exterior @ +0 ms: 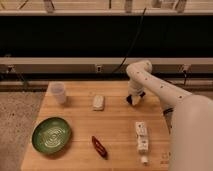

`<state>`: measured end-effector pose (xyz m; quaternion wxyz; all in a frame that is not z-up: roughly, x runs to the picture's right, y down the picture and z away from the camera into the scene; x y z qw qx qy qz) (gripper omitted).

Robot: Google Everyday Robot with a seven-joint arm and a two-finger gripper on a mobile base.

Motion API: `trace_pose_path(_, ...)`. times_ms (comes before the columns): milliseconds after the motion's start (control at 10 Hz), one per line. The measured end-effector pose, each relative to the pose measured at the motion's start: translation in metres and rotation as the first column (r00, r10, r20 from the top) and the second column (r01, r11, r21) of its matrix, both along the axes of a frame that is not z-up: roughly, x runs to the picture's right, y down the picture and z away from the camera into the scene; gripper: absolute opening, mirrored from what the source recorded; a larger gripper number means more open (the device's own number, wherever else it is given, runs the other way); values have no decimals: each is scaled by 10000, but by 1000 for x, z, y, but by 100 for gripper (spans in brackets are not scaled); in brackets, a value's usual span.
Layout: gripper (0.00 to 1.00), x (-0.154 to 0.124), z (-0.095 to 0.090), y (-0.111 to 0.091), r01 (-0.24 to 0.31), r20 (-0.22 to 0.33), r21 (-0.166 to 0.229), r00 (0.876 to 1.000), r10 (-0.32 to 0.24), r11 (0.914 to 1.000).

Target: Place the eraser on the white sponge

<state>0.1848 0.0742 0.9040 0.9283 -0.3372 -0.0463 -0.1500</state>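
Eraser (130,100) seemingly at gripper (135,97) over table (119,131)

no legible text, label, brand or number on any object, pincer (133,98) over the counter (115,131) rear, right of the white sponge (98,102)

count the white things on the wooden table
3: translucent white cup far left, small whitish rectangular sponge mid-table, long white segmented block near right. The claw hangs right of the sponge; anything under it is hidden.
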Motion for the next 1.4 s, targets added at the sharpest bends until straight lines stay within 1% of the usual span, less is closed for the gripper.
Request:
trace_pose_path(300, 0, -12, -10, -7, 480, 53, 48, 9988, -480, 9988)
trace_pose_path(500, 0, -50, -17, -10, 923, 236, 113, 9954, -925, 9957)
trace_pose_path(600, 0, -64, -20, -10, 1136, 343, 136, 9929, -1141, 9934)
trace_pose_path(700, 0, -76, -25, -8, 1447, 453, 159, 9883, -1453, 9893)
trace_pose_path(900, 0, -89, -29, 0, 1796, 593, 124, 9819, -1800, 9837)
trace_pose_path(1000, 0, -106, -30, 2, 1974, 758, 159, 9773, -1981, 9802)
trace_pose_path(1100, 0, -119, -30, 2, 2095, 919, 261, 9731, -2110, 9775)
trace_pose_path(1400, 0, -142, -33, 2, 2596, 1146, 317, 9584, -2615, 9652)
